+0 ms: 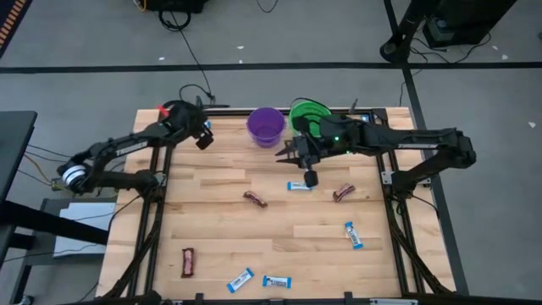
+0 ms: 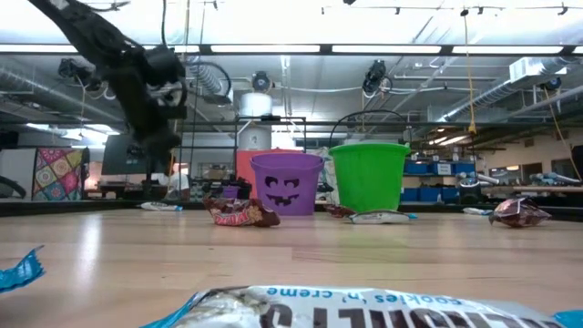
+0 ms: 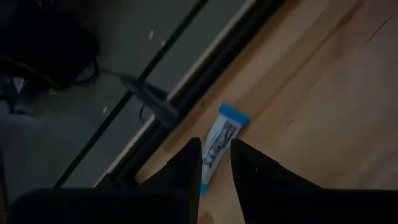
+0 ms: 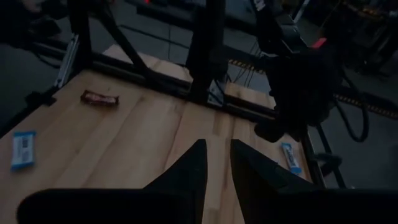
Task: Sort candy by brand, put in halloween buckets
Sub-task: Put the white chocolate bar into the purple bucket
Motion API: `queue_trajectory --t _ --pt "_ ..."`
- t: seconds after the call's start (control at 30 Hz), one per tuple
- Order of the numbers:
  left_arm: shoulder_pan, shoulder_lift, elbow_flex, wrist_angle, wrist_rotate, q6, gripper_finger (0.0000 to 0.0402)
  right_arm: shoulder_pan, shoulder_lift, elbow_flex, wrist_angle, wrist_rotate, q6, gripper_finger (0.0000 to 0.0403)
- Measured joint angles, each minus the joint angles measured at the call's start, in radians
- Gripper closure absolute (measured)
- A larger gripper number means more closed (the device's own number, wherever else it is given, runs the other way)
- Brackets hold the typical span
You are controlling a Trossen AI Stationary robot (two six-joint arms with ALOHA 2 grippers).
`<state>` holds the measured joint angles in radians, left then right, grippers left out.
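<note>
We judge the sorting to be early on: in the high view seven pieces of candy lie scattered over the table (image 1: 212,237), and we see no candy in either bucket. The purple bucket (image 1: 265,127) and the green bucket (image 1: 298,108) stand side by side at the far edge, likely so that either arm can reach them.

The left gripper (image 1: 203,138) hangs over the far left corner of the table. Its wrist view looks down on a blue-and-white candy (image 3: 225,127) lying right at the table's edge; the fingers (image 3: 186,165) are slightly spread, lined up over the wrapper. From the right wrist view we see the same candy (image 4: 291,157) flat on the wood with the left gripper above it, so nothing is pinched yet. We take this for the approach to a pick, fingers set to come down either side of the bar. So near the edge, a nudge could push it off.

The right gripper (image 1: 279,155) waits above the middle of the table, just in front of the buckets, its fingers (image 4: 193,165) a little apart and empty. A blue bar (image 1: 298,186) and a brown bar (image 1: 255,199) lie nearby.
</note>
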<state>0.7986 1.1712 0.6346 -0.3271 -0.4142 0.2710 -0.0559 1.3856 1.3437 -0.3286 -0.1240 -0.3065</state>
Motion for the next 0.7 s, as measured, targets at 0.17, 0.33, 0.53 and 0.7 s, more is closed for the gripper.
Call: queue_trajectory --t 0.17,0.33,0.53,0.7 --pt "0.027 0.085 0.000 0.001 -0.054 0.071 0.0311 0.012 -0.026 0.000 -0.041 0.000 0.000 0.0318" --pt "0.041 0.157 0.000 0.046 -0.111 0.147 0.0305 0.023 -0.032 -0.001 -0.048 0.000 0.000 0.0318" --pt "0.064 0.239 0.000 0.128 -0.165 0.221 0.0264 0.024 -0.032 -0.001 -0.050 0.000 0.045 0.0318" --pt "0.075 0.298 0.000 0.188 -0.167 0.224 0.0217 0.024 -0.032 -0.001 -0.049 0.003 0.108 0.0318"
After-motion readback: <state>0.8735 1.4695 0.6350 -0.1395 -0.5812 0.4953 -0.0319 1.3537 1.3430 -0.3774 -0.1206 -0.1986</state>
